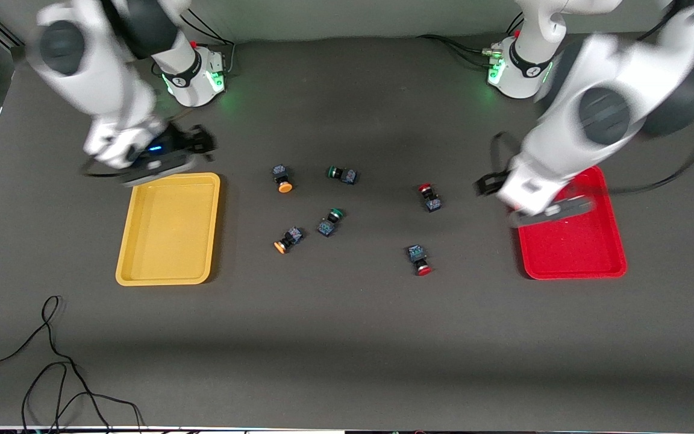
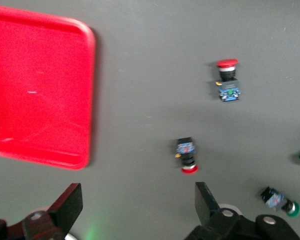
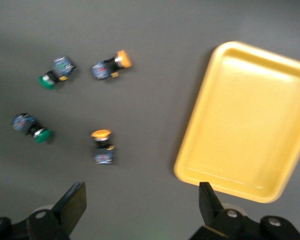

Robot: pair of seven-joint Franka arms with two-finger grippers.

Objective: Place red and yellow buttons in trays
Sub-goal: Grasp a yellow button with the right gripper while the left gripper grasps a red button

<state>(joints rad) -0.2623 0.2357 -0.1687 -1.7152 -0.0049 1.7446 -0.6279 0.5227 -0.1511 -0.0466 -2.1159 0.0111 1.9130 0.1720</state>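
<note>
Two red buttons (image 1: pixel 429 197) (image 1: pixel 419 260) lie on the dark table toward the left arm's end. Two orange-yellow buttons (image 1: pixel 283 179) (image 1: pixel 287 240) lie toward the right arm's end. The red tray (image 1: pixel 582 253) and the yellow tray (image 1: pixel 169 229) hold nothing. My left gripper (image 1: pixel 484 184) hangs open over the table beside the red tray, with nothing between its fingers. The left wrist view shows the red tray (image 2: pixel 40 90) and both red buttons (image 2: pixel 227 80) (image 2: pixel 186 155). My right gripper (image 1: pixel 202 143) hangs open and unladen beside the yellow tray's corner. Both orange-yellow buttons (image 3: pixel 111 66) (image 3: pixel 102 146) show in the right wrist view.
Two green-capped switches (image 1: pixel 341 174) (image 1: pixel 331 221) lie among the buttons at mid-table. A black cable (image 1: pixel 52 361) loops on the table near the front camera, toward the right arm's end. Both arm bases (image 1: pixel 193 75) (image 1: pixel 518 69) stand along the table's edge farthest from the front camera.
</note>
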